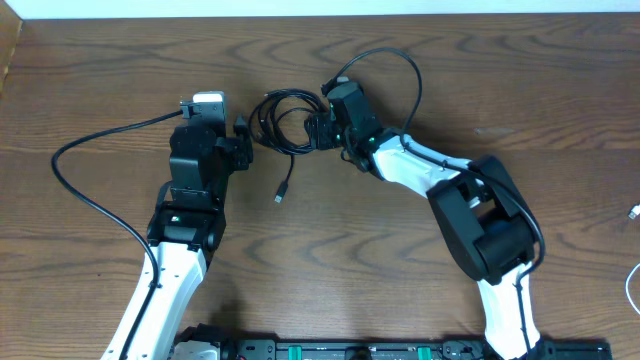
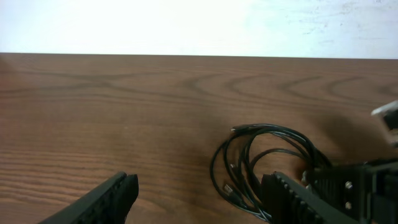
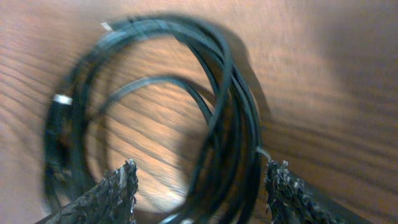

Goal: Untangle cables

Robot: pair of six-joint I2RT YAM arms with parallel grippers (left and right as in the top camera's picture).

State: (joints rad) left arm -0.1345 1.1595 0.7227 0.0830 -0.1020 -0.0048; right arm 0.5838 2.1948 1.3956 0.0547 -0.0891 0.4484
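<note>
A loose coil of thin black cables [image 1: 285, 122] lies at the middle of the table, one tail ending in a small plug [image 1: 281, 195]. My left gripper [image 1: 245, 140] stands open at the coil's left side. In the left wrist view the coil [image 2: 261, 149] sits by the right finger [image 2: 292, 199], and the left finger [image 2: 118, 193] is over bare wood. My right gripper [image 1: 316, 130] is at the coil's right side. Its jaws are apart and straddle several blurred strands [image 3: 233, 124], which run close to the right finger [image 3: 286, 193].
A thin white cable [image 1: 632, 212] lies at the table's far right edge. The left arm's thick black wire [image 1: 90, 150] loops out to the left. The right arm's wire [image 1: 400, 70] arcs behind its gripper. The table's far edge meets a white wall [image 2: 199, 25].
</note>
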